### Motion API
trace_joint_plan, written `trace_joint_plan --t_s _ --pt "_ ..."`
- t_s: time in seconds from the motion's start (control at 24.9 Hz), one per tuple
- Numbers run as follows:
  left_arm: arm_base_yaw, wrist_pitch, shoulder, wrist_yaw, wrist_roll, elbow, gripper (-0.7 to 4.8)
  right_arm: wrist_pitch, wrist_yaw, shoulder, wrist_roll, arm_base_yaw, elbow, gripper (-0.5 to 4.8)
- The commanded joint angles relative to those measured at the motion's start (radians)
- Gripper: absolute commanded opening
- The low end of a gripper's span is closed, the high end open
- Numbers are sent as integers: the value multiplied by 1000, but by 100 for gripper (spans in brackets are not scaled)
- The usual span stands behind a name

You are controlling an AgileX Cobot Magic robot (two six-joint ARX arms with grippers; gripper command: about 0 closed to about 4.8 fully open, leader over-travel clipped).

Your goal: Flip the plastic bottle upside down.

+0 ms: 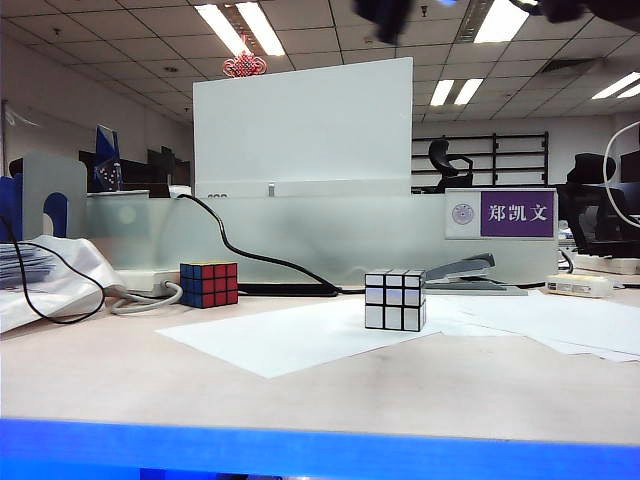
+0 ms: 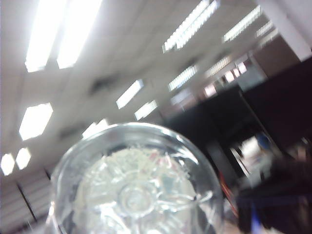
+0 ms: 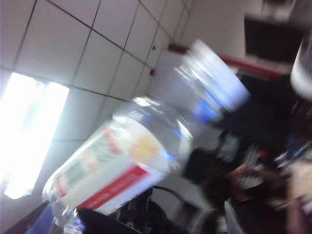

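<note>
Plastic bottle (image 2: 134, 190) fills the lower part of the left wrist view, base-on to the lens, its moulded clear bottom set against ceiling lights. The right wrist view shows its side instead: the bottle (image 3: 146, 146) tilted, with a cream label, a red stripe and a clear cap (image 3: 219, 78) against ceiling tiles. A dark shape (image 3: 105, 219) touches its lower end there, too blurred to identify.

Neither wrist view shows the fingers of the left gripper, so I cannot tell whether it grips the bottle or how wide it stands. The right gripper is nearly fully open.

The exterior view has no bottle. Only two dark blurs (image 1: 385, 15) cross its top edge, high above the silver cube (image 1: 395, 300).

That cube stands on a white sheet (image 1: 290, 335) on the table (image 1: 150, 375). A coloured cube (image 1: 209, 284) sits well to its left, slightly farther back. A stapler (image 1: 462, 272) lies just behind it on the right, and a white divider panel (image 1: 300, 130) stands farther behind.
</note>
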Motion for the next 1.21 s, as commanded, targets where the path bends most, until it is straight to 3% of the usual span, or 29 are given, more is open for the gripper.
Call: trace_joint_plan --t_s 0.04,0.08,0.2,0.28,0.52,0.76,0.96,1.21 --pt "0 -219 0 5 8 25 -6 29 -118 -7 -116 -56 5 353" --pt "0 -272 1 4 7 30 -6 30 -146 -8 -147 -83 5 249" --pt "0 -372 2 2 -42 33 -6 29 -224 -7 -314 -157 4 45" --pt "0 -427 2 2 -56 33 -6 28 -266 -7 -426 -190 4 -8" --pt "-1 -564 33 25 -82 33 -6 -5 -433 -5 -595 -207 4 -8" --pt "-2 -672 137 53 -119 33 -6 -54 -497 -5 -643 -207 4 -8" --pt "-2 -687 234 99 -124 33 -6 -53 -527 -5 -641 -207 3 -8" --pt "-1 -610 318 106 -104 33 -6 -53 -567 -5 -634 -204 3 -8"
